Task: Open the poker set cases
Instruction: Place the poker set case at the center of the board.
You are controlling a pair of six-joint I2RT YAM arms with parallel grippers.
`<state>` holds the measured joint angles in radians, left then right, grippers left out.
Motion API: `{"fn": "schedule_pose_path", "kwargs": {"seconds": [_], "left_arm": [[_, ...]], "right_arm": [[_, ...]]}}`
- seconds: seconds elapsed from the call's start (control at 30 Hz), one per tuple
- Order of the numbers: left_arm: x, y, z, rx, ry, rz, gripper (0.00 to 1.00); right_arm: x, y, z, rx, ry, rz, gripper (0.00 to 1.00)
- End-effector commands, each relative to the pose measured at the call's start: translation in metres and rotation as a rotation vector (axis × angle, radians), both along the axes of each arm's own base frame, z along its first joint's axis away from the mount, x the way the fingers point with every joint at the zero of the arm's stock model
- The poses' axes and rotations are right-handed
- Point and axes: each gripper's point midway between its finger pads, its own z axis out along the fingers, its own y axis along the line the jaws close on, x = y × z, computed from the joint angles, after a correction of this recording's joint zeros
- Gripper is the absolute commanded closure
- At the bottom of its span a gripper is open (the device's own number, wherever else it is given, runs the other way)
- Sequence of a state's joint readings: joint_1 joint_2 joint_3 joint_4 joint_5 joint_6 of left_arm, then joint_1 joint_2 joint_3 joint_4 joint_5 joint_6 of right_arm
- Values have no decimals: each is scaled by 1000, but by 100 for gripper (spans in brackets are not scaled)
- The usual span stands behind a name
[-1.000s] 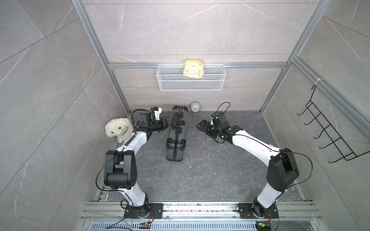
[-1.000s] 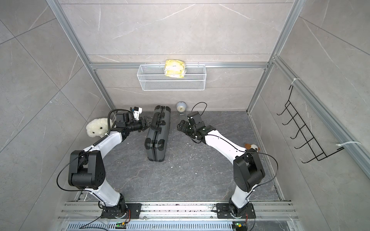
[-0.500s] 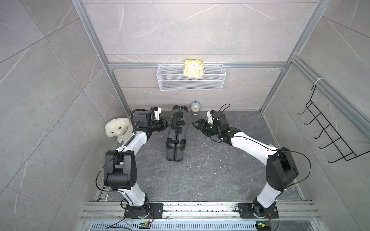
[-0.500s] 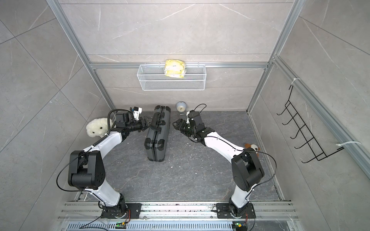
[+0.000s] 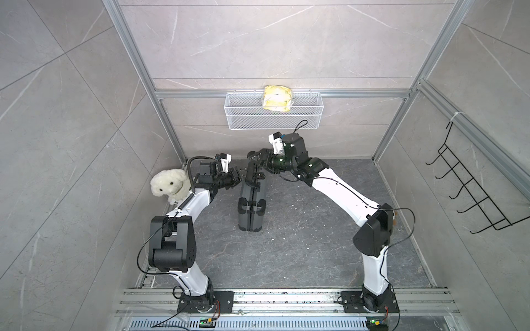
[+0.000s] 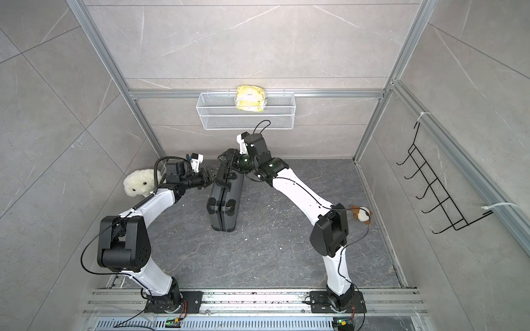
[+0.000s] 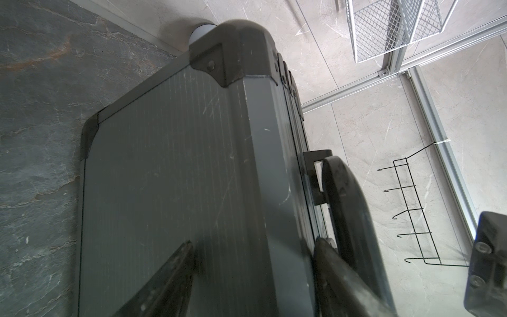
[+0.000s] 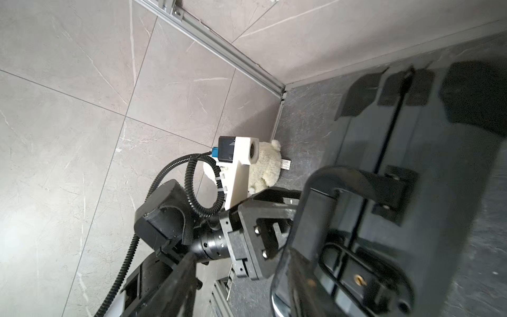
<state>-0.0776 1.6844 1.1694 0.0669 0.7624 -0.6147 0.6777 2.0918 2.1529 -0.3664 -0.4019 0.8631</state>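
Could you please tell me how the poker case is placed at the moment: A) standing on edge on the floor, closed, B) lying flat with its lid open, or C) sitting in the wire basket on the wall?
A: the poker case stands on edge on the floor, its two halves shut together.

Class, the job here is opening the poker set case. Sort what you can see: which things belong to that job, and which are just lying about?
Part of the job: dark grey case, standing shut on its edge; its black handle; left gripper; right gripper.

Lying about: white plush toy; small brown plush toy; yellow packet in the wire basket; black hook rack.
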Motion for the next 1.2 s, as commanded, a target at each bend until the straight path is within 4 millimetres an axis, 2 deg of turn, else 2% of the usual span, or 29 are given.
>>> {"fn": "schedule_pose_path", "kwargs": {"seconds": [0.0,0.1,0.3,0.47,0.67,0.8,1.17], "left_arm": [[-52,8,-112,116,426,29,32],[-52,8,-112,115,426,27,32],[-51,8,-111,115,424,27,32],[-51,7,-110,114,423,25,32],[-51,7,-105,106,414,27,32],[-52,6,-92,101,388,25,28],[-61,8,-37,116,293,13,26]], "right_arm": [[-11,8,-36,-115,115,51,47],[-12,10,-45,-183,127,50,47],[-13,16,-54,-193,143,56,43],[-13,15,-58,-213,155,56,35],[-12,19,-64,-213,171,62,31],[-11,26,-64,-174,186,69,31],[-4,34,-47,-33,159,39,34]]}}
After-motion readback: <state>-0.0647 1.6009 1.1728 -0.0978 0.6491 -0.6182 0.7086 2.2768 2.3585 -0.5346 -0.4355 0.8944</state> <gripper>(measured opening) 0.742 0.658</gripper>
